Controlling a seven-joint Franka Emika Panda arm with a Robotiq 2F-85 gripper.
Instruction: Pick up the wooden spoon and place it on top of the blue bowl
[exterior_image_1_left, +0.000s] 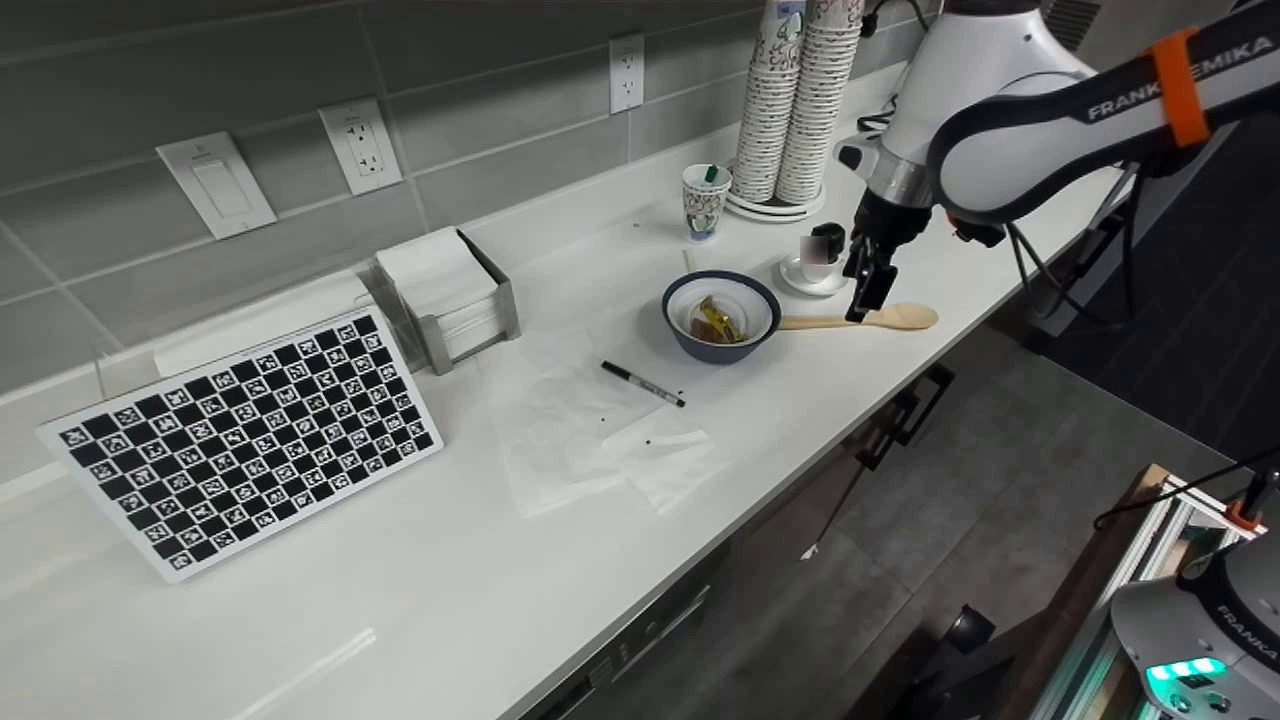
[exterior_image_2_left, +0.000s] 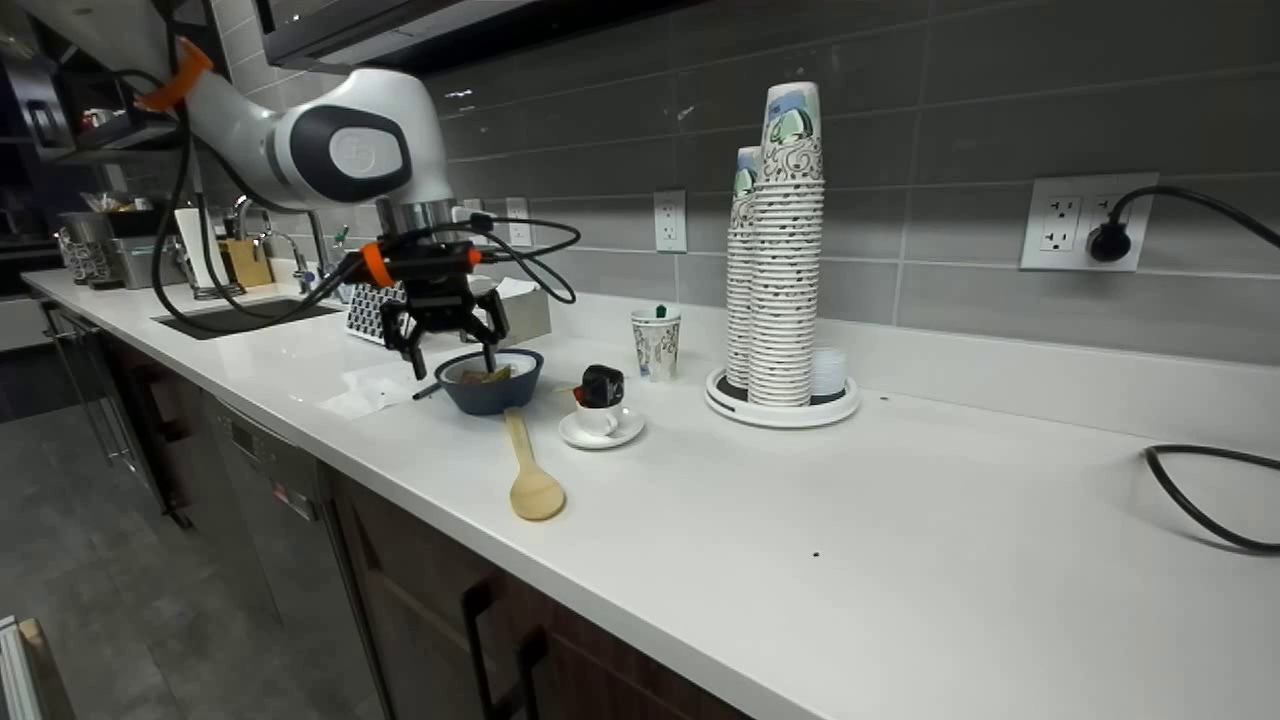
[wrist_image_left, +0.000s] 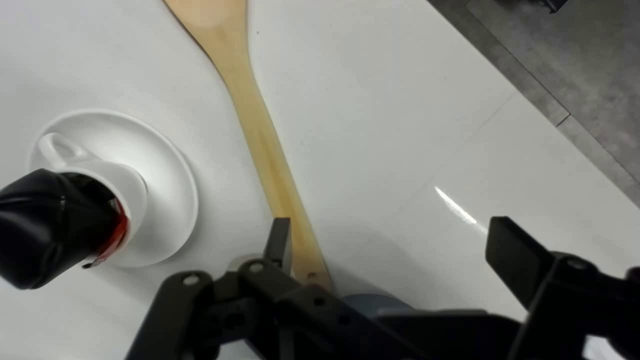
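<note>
The wooden spoon lies flat on the white counter, its oval head (exterior_image_1_left: 905, 317) (exterior_image_2_left: 536, 492) away from the bowl. Its handle (wrist_image_left: 270, 150) runs down the wrist view, with the end close to the bowl; whether they touch I cannot tell. The blue bowl (exterior_image_1_left: 716, 352) (exterior_image_2_left: 490, 398) stands upright, with yellowish wrapped bits inside; only a sliver of it (wrist_image_left: 370, 302) shows in the wrist view. My gripper (exterior_image_1_left: 866, 295) (exterior_image_2_left: 455, 368) is open and empty above the counter. In the wrist view, its jaws (wrist_image_left: 390, 245) are wide apart, the left finger overlapping the handle near its end.
A white cup with a dark packet stands on a saucer (exterior_image_1_left: 812, 280) (exterior_image_2_left: 600, 430) (wrist_image_left: 175, 200) beside the spoon. Tall paper cup stacks (exterior_image_1_left: 770, 130) (exterior_image_2_left: 787, 290) and a single paper cup (exterior_image_1_left: 703, 205) stand behind. A pen (exterior_image_1_left: 643, 384), a napkin holder (exterior_image_1_left: 450, 300) and a checkered board (exterior_image_1_left: 250, 440) lie beyond the bowl.
</note>
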